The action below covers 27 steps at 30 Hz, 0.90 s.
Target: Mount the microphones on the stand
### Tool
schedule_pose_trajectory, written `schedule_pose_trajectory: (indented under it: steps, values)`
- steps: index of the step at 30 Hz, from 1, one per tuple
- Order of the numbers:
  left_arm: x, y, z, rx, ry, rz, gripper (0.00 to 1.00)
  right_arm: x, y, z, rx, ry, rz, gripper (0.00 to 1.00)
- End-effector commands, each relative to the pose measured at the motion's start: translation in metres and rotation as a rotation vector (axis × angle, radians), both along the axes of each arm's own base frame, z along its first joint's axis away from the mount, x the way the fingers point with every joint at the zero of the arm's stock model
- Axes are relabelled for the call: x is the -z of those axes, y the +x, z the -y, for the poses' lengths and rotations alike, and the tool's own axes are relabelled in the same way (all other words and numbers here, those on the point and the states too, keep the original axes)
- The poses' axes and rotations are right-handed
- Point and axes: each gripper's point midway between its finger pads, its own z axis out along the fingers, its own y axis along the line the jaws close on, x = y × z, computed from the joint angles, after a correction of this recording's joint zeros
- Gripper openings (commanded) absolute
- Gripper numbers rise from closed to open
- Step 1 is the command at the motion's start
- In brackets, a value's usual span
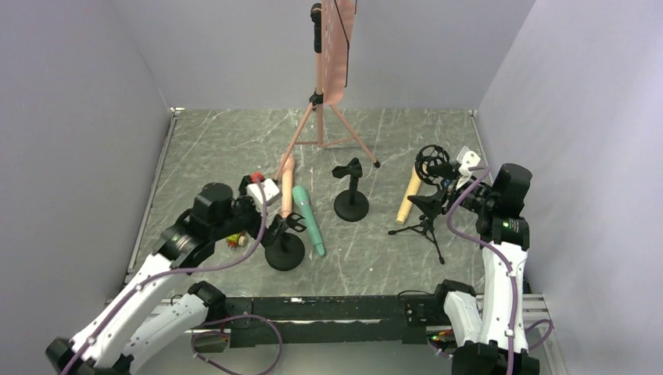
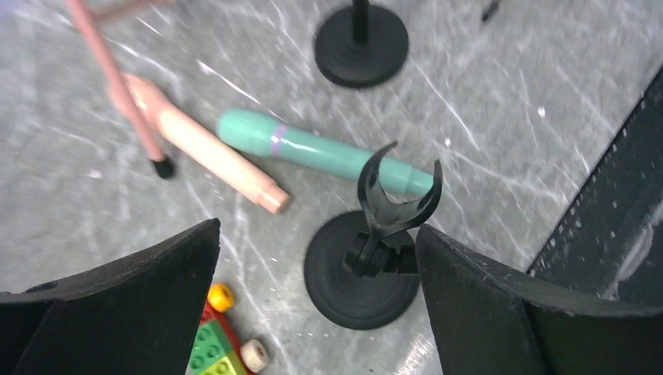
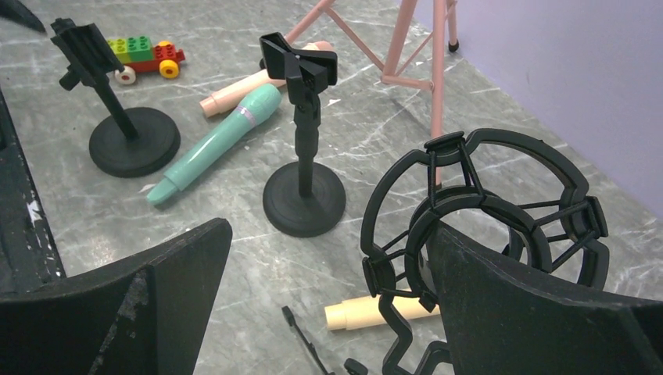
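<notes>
Your left gripper point(image 2: 317, 234) hovers with its fingers spread wide, gripping nothing. Directly under it stands a black round-base stand point(image 2: 336, 281), whose forked clip point(image 2: 399, 199) is upright and holds no microphone.

The microphones all lie flat on the grey marbled table point(image 1: 219, 148). The teal microphone point(image 2: 313, 148) lies just beside that stand's base, and the pink microphone point(image 2: 203, 144) lies next to it, near a foot of the pink music stand point(image 1: 332, 47). A toy brick car point(image 3: 148, 53) sits close to the same base, on its left.

A second round-base stand point(image 3: 303, 195) stands mid-table, clip bare.

Your right gripper point(image 3: 328, 230) is also spread wide, clamping nothing. The ring-shaped shock mount point(image 3: 447, 145) shows just ahead of its right finger, but you cannot tell whether they touch. The mount tops a small tripod stand point(image 1: 426, 223). The cream microphone point(image 1: 410, 197) lies on the table just beside the tripod.
</notes>
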Motion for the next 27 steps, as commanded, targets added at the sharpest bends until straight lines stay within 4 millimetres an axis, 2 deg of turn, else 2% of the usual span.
schedule_pose_trajectory:
  steps: [1, 4, 7, 10, 13, 15, 17, 21, 24, 27]
  values:
    - [-0.078, 0.004, -0.017, -0.112, -0.151, 0.245, 0.99, 0.019, -0.017, -0.006, -0.046, 0.016, -0.130, 1.00]
    - [-0.100, -0.006, -0.031, -0.159, -0.214, 0.322, 0.99, 0.011, -0.024, -0.006, -0.076, -0.027, -0.122, 1.00]
    - [-0.104, -0.013, -0.040, -0.188, -0.245, 0.348, 0.99, -0.007, -0.025, -0.003, -0.069, -0.070, -0.111, 1.00]
    - [-0.094, -0.010, -0.048, -0.237, -0.238, 0.344, 0.99, -0.030, -0.019, 0.002, -0.030, -0.096, -0.102, 1.00]
    - [-0.073, -0.002, -0.054, -0.295, -0.208, 0.321, 0.99, -0.045, -0.016, -0.002, -0.048, -0.087, -0.129, 1.00]
    - [-0.054, 0.006, -0.061, -0.357, -0.173, 0.298, 0.99, -0.046, -0.015, -0.011, -0.092, -0.089, -0.182, 1.00]
    - [-0.045, 0.008, -0.066, -0.389, -0.152, 0.283, 0.99, -0.044, -0.014, -0.024, -0.129, -0.119, -0.215, 1.00]
    - [-0.043, 0.011, -0.081, -0.459, -0.132, 0.311, 0.99, -0.041, -0.021, -0.059, -0.209, -0.228, -0.189, 1.00]
    - [-0.046, 0.011, -0.087, -0.487, -0.138, 0.326, 0.99, -0.045, -0.031, -0.075, -0.296, -0.277, -0.126, 1.00]
    - [-0.048, 0.011, -0.089, -0.502, -0.145, 0.337, 0.99, -0.045, -0.050, -0.094, -0.450, -0.259, -0.096, 1.00]
